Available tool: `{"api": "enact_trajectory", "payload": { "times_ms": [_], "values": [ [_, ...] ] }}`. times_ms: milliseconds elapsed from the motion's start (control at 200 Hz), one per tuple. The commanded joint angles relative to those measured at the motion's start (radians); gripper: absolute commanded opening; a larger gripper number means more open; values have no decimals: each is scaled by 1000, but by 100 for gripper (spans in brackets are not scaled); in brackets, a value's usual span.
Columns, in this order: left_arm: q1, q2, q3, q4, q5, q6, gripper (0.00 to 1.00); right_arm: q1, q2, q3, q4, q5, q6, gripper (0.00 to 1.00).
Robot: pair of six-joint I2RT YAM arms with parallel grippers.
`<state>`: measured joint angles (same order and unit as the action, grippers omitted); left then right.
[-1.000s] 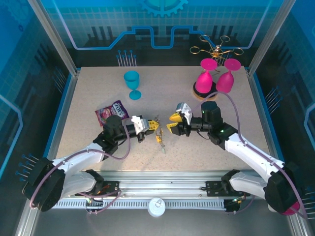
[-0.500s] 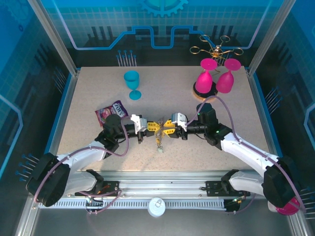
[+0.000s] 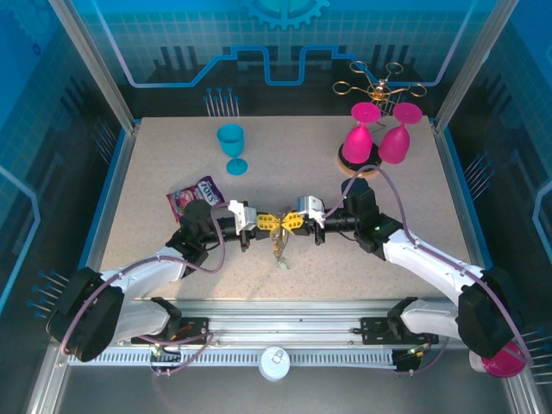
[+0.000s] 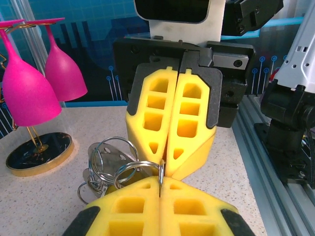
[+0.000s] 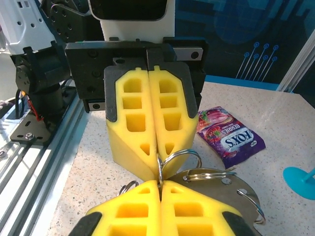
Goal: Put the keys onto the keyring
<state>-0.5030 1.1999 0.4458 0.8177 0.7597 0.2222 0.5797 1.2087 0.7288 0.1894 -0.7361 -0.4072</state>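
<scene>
Two arms meet tip to tip at mid-worktop (image 3: 155, 164): the left fingers (image 3: 262, 222) and right fingers (image 3: 294, 224), both yellow, are pressed shut on the thin wire of the keyring (image 5: 181, 152) between them. Keys (image 3: 279, 248) trail from it on the near side; a purple snack wrapper (image 3: 197, 197) lies beside the left arm.

The right gripper (image 5: 160, 191) at six o'clock is pinching the keyring (image 5: 212, 180) in its closed yellow fingers, tip to tip with the left gripper (image 5: 156, 161) at twelve o'clock, which is clamping the same ring. A purple snack wrapper (image 5: 229, 137) is lying at three o'clock on the speckled table (image 5: 93, 162).
</scene>
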Motion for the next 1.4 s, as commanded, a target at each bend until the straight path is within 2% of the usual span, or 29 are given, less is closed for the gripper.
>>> {"api": "enact_trajectory", "payload": {
  "times_ms": [0, 75, 215, 355, 425, 530, 595, 640, 796, 941, 1051, 1141, 1206, 1246, 1326, 1391],
  "values": [
    [-6, -5, 26, -10, -46, -2, 11, 17, 0, 63, -67, -2, -60, 0],
    [-6, -23, 72, -175, -68, 73, 15, 24, -1, 121, -222, 31, -149, 0],
    [-15, -40, 182, -510, -101, 239, 11, 62, 40, 285, -561, 143, -322, 0],
    [-34, -28, 265, -709, -133, 363, 6, 131, 114, 440, -789, 268, -428, 0],
    [-38, -19, 294, -760, -141, 386, 0, 164, 151, 506, -862, 319, -458, 0],
    [-39, -30, 281, -729, -119, 374, 0, 139, 129, 477, -779, 256, -372, 0],
    [-37, -48, 242, -644, -85, 347, 0, 99, 83, 370, -614, 171, -279, 14],
    [-35, -56, 215, -578, -60, 321, 0, 78, 53, 297, -508, 123, -229, 20],
    [-31, -62, 166, -418, 18, 252, 0, 45, 32, 180, -335, 67, -156, 23],
    [-27, -57, 135, -303, 74, 200, 0, 35, 40, 156, -281, 54, -142, 15],
    [-28, -50, 133, -279, 92, 180, 0, 25, 29, 115, -230, 39, -128, 0],
    [-28, -40, 146, -311, 68, 185, 0, 21, 22, 135, -263, 42, -150, 0],
    [-28, -37, 173, -396, 22, 217, 16, 24, 27, 187, -362, 69, -203, 0],
    [-28, -34, 202, -485, 2, 260, 21, 34, 37, 228, -453, 109, -252, 0],
    [-29, -15, 284, -687, -14, 350, 23, 71, 81, 323, -633, 220, -348, 0],
    [-31, 7, 336, -807, -23, 413, 17, 107, 124, 396, -756, 308, -410, 0]
  ]
}}
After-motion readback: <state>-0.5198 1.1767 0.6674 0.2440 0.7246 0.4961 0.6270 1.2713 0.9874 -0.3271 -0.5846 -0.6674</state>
